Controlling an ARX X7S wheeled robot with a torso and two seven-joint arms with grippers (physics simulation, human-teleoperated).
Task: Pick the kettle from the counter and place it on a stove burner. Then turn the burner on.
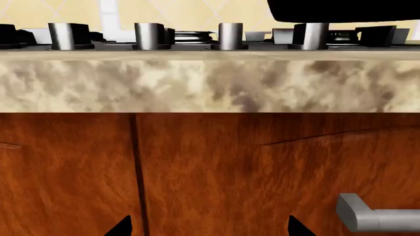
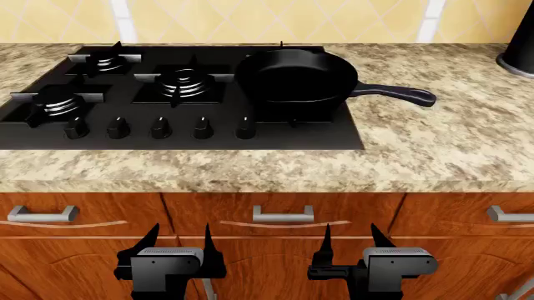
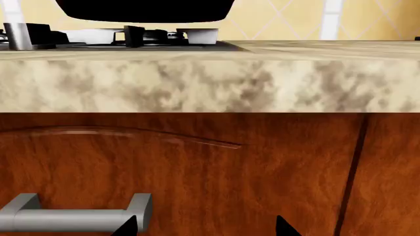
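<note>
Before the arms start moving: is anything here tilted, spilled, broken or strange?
Nothing is spilled, tilted or broken. Only the black frying pan sits partly past the stove's right edge, handle over the counter. No blue kettle is recognisable in any view.

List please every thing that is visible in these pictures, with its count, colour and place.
stove: one, black, set in the counter at left.
burners: three visible, silver-black rings, on the stove's left part.
knobs: five, black, a row along the stove's front.
frying pan: one, black, on the stove's right side, handle pointing right.
counter: one, speckled beige-brown.
cabinets: reddish wood, below the counter.
cabinet handles: five, grey metal.
dark object: one, far right edge, mostly cut off.
left gripper: black, open, low before the cabinets.
right gripper: black, open, beside it.
</note>
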